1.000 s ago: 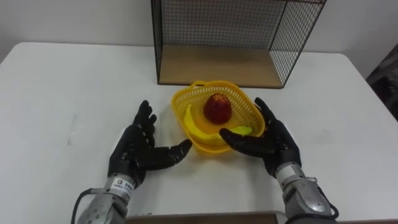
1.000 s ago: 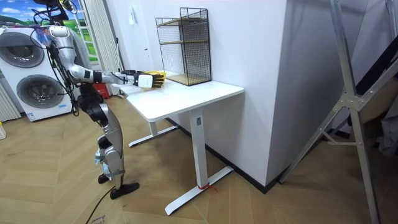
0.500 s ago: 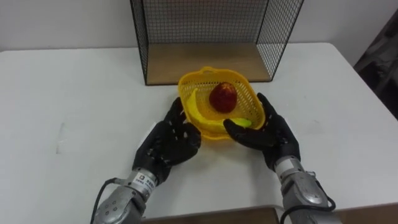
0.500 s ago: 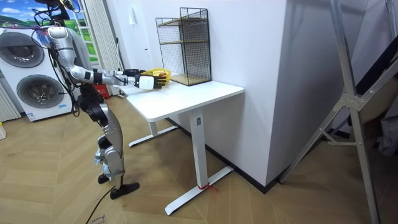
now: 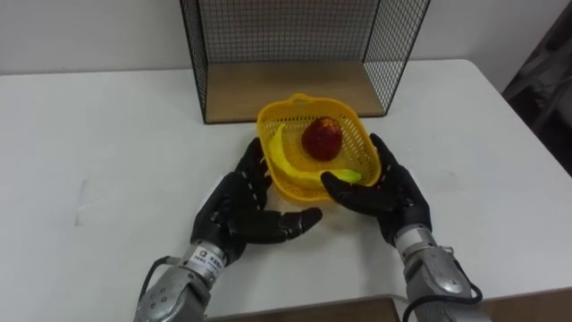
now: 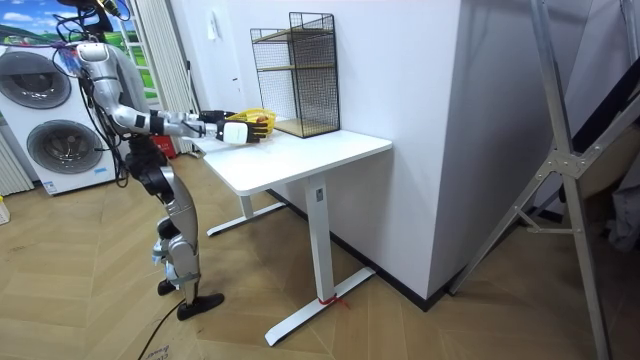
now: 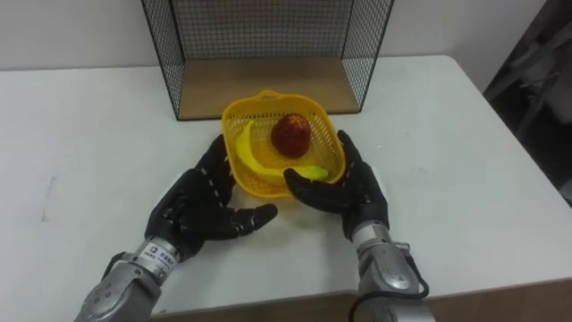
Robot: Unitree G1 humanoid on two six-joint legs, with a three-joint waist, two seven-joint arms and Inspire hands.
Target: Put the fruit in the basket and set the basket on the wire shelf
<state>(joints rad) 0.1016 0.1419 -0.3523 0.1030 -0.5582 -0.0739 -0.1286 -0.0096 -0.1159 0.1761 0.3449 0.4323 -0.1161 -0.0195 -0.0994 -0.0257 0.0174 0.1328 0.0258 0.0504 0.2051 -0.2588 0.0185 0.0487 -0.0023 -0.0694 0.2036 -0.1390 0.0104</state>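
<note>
The yellow plastic mesh basket [image 5: 295,190] sits between both hands; the black wire shelf [image 5: 286,89] lies straight beyond it; the left hand [image 5: 237,210] and right hand [image 5: 393,197] flank its sides, fingers straight.

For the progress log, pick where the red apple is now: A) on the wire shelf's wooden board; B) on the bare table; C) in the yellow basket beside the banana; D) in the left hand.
C: the red apple lies inside the yellow basket next to the banana; the basket is held above the white table in front of the wire shelf, with the open left hand and right hand at its sides.
</note>
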